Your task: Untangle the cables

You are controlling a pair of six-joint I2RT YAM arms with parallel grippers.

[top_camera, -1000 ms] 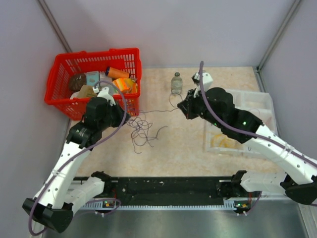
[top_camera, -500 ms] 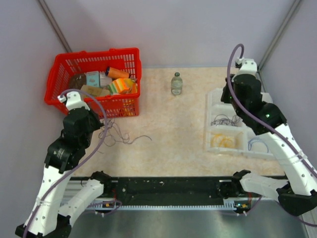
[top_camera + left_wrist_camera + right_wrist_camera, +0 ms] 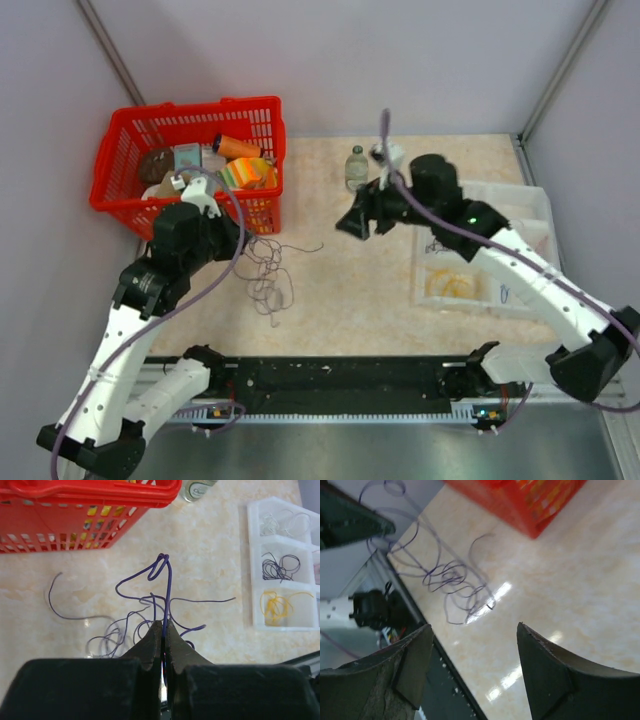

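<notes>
In the left wrist view the red basket point(image 3: 90, 495) runs off the top edge, and only the base end of the bottle point(image 3: 197, 487) pokes in beside it. The white tray point(image 3: 280, 584) is sliced by the right edge. The cables point(image 3: 168, 590) disappear where the left pincer point(image 3: 162, 625) nips them. The right wrist view is soft: strands smear into loops I can't count, and the fingers of the right pincer point(image 3: 474, 627) run off the bottom. From overhead, the basket's contents are too small to name.

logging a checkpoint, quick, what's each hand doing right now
Left hand: closed, pinching a purple cable.
Right hand: open, holding nothing.
</notes>
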